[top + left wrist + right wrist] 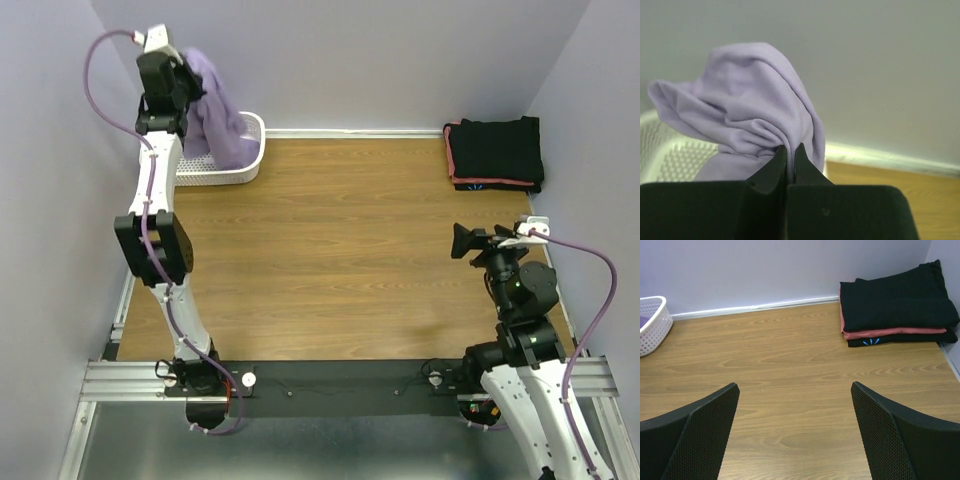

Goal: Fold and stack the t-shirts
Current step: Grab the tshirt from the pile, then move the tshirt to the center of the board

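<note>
My left gripper [788, 151] clamps a fold of the lavender shirt [755, 95] above the basket [232, 177] at the far-left corner, right gripper [794, 390] spread empty; I judge the hem, seemingly inside, may snag.

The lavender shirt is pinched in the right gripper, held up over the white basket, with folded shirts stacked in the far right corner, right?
Not quite: the left gripper pinches the lavender shirt, as the left wrist view shows; the right gripper is open and empty. The white basket and folded shirts are as you said.
</note>
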Action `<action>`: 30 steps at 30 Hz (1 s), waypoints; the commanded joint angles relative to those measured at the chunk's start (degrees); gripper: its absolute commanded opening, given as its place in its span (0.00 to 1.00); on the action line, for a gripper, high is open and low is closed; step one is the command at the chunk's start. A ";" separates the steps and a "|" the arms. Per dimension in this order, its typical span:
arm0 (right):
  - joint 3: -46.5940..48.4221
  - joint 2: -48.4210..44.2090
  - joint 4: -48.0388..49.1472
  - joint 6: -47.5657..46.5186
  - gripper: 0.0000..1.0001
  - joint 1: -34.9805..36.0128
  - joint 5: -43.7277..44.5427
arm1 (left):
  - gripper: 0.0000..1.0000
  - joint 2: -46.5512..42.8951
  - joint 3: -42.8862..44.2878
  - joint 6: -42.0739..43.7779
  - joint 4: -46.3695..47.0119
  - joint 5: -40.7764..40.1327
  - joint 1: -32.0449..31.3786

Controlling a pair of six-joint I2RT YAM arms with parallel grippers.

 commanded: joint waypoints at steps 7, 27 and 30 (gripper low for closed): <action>-0.23 -2.25 -0.71 -0.57 1.00 0.53 -0.95 | 0.00 -20.68 2.77 1.96 7.76 5.41 -12.71; 2.66 -0.24 -2.19 3.55 1.00 0.53 0.81 | 0.69 -49.11 -47.46 -0.59 8.02 -2.57 -28.80; 5.82 5.29 -5.44 6.01 1.00 0.53 -5.67 | 0.83 -46.48 -53.72 -0.06 5.92 -9.35 -28.80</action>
